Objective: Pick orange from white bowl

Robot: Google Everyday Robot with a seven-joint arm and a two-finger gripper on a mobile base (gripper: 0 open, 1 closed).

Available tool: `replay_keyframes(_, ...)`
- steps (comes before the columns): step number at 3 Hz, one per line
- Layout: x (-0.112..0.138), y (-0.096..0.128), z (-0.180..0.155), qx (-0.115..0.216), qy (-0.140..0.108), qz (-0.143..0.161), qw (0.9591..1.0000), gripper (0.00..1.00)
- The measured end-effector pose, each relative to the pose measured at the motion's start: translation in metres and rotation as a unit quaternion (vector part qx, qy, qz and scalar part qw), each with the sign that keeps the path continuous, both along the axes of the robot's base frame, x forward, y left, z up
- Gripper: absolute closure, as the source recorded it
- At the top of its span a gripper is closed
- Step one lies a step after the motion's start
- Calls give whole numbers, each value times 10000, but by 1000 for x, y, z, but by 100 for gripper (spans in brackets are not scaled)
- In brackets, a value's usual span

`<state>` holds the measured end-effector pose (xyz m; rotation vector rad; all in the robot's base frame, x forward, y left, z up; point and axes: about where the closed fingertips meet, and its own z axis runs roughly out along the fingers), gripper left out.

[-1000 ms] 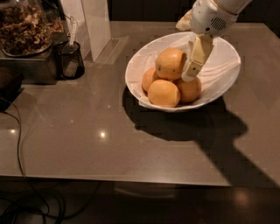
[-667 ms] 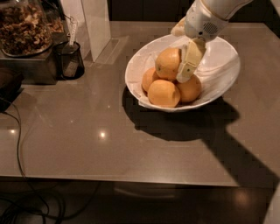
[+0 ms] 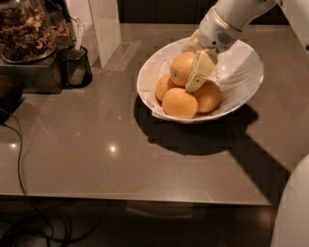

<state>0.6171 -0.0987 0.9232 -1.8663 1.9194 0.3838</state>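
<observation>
**Desk:** What is happening on the table [image 3: 96, 144]?

**Photographer:** The robot's white arm [image 3: 231, 14] is reaching in from the upper right. Its gripper [image 3: 197, 77] is hanging inside the white bowl [image 3: 143, 89], pointing down and to the left.

**Desk:** Is it holding anything?

**Photographer:** I cannot tell. The gripper's pale tip is lying along the right side of the orange [image 3: 179, 67], touching it or just short of it. How far the gripper is standing open is not showing, nor whether it is gripping the fruit.

**Desk:** Where is the orange sitting?

**Photographer:** It is sitting on top of the pile, toward the back of the bowl. It is resting on three other oranges [image 3: 178, 102]: one at the front, one to the left, and one to the right that is lying partly under the gripper. Crinkled white paper [image 3: 236, 77] is lining the bowl beneath them.

**Desk:** And around the bowl?

**Photographer:** The bowl is throwing a dark shadow [image 3: 193, 137] across the table toward the camera. Well apart, at the far left, a jar [image 3: 24, 29] of brown bits is standing beside a black cup [image 3: 75, 67]. A white box [image 3: 104, 24] is standing upright just behind the cup. A black cable [image 3: 21, 159] is trailing over the table's front edge, at the left.
</observation>
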Motion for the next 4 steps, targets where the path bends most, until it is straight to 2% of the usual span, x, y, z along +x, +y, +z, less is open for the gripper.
replay_keyframes(3, 0, 0, 2, 9, -31, 6, 10000, 89)
replay_keyframes(4, -29, 5, 34, 221, -667, 288, 9971, 100)
